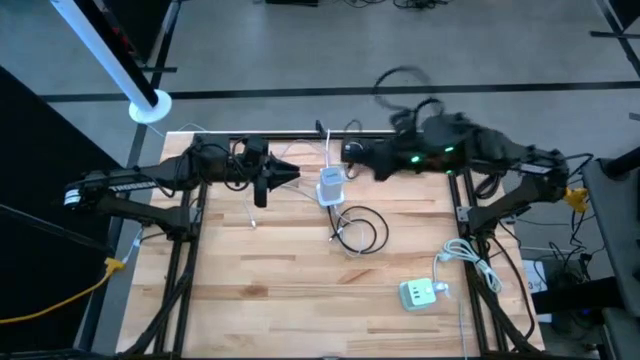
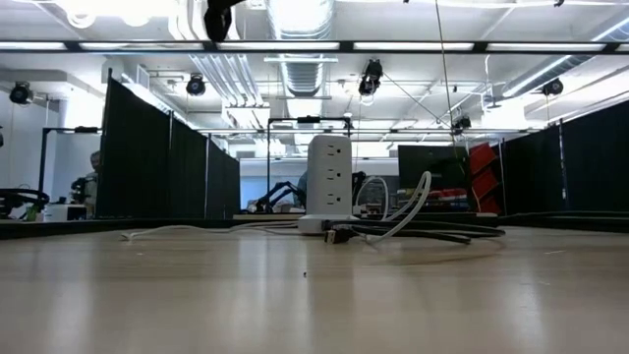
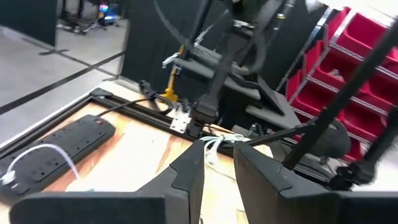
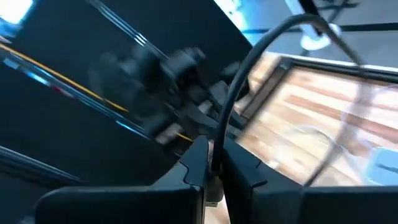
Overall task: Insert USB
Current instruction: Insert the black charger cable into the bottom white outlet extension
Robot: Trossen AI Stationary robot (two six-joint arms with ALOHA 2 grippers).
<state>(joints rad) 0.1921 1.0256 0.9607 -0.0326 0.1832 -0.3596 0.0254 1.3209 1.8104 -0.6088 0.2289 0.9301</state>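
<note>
I'm seeing my right end effector (image 4: 212, 163) pinching together on a dark cable (image 4: 249, 74), cable arching upward from it, left end effector (image 3: 217, 177) hanging slightly apart, empty, white power tower (image 1: 331, 187) standing upright on the counter (image 1: 270, 270), low view alone showing its outlets.

Wooden table (image 1: 250, 280) carries 2 power strips (image 1: 331, 187) (image 1: 420, 293), coiled cable (image 1: 362, 230).

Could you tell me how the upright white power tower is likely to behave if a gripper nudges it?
The white power tower stands tall on a small base, so it may tip rather than slide. The dark cable coiled beside it looks floppy and could drag or tug it. The wooden table seems smooth, offering little grip.
</note>
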